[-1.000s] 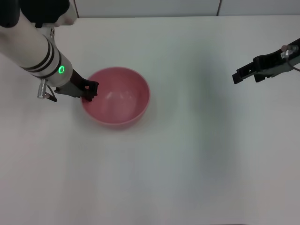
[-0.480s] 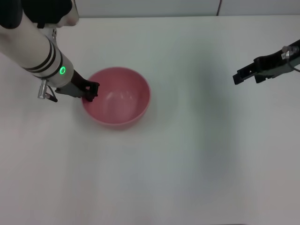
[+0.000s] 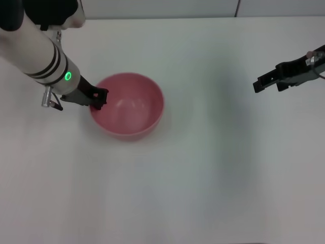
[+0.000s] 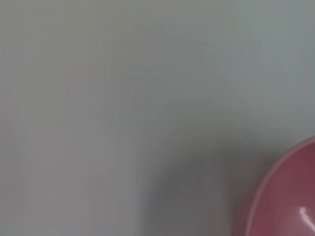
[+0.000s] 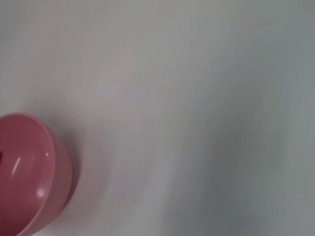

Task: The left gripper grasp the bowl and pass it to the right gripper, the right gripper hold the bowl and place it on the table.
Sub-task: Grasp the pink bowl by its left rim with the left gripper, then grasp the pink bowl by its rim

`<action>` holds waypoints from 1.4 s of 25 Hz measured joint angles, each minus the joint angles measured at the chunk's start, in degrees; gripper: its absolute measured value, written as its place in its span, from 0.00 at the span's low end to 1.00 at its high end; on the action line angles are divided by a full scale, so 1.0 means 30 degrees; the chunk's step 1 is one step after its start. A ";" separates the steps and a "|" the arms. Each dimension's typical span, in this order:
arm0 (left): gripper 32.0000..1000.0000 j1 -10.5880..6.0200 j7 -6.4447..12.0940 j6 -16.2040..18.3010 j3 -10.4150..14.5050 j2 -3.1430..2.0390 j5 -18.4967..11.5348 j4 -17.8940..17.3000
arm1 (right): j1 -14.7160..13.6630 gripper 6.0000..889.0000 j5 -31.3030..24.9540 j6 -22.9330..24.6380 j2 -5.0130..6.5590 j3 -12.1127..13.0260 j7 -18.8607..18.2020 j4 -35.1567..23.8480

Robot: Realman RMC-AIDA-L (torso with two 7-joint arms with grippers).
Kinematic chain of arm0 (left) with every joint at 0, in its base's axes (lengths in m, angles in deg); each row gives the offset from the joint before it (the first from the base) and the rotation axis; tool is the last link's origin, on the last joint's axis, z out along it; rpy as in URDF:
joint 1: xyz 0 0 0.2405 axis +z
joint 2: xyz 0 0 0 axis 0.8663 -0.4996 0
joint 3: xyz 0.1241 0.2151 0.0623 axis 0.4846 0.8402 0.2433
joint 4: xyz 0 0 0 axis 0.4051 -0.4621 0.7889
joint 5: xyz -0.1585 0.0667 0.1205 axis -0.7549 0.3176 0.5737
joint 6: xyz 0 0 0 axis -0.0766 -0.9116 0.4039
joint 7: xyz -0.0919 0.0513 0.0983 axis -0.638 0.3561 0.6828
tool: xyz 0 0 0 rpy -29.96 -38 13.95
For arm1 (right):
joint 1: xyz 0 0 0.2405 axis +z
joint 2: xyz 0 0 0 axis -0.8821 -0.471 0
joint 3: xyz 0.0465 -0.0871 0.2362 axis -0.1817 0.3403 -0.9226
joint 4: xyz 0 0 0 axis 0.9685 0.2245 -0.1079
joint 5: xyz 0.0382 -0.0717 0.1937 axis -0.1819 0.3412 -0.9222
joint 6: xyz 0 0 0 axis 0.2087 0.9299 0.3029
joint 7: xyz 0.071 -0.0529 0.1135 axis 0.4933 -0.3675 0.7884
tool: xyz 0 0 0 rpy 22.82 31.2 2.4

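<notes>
The pink-red bowl (image 3: 130,108) stands upright on the white table (image 3: 203,173), left of centre in the head view. My left gripper (image 3: 99,97), on the cream arm with the green light, is at the bowl's left rim with its fingers closed over the rim. My right gripper (image 3: 269,84) hangs far to the right, above the table, open and holding nothing. The left wrist view shows only an edge of the bowl (image 4: 288,196). In the right wrist view the bowl (image 5: 27,169) lies at the left edge.
The table's far edge (image 3: 162,18) runs along the back, with a wall behind it. A wide stretch of bare white tabletop (image 3: 213,101) separates the bowl from the right gripper.
The bowl and my left gripper have crept a few pixels to the right. My right gripper has shifted very slightly right and down.
</notes>
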 joint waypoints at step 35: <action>0.03 0.1069 -0.0467 0.3157 0.1911 -0.0018 -0.1276 -0.5805 | 0.0164 0.83 -0.2866 0.1094 0.0598 -0.0033 0.0156 0.0002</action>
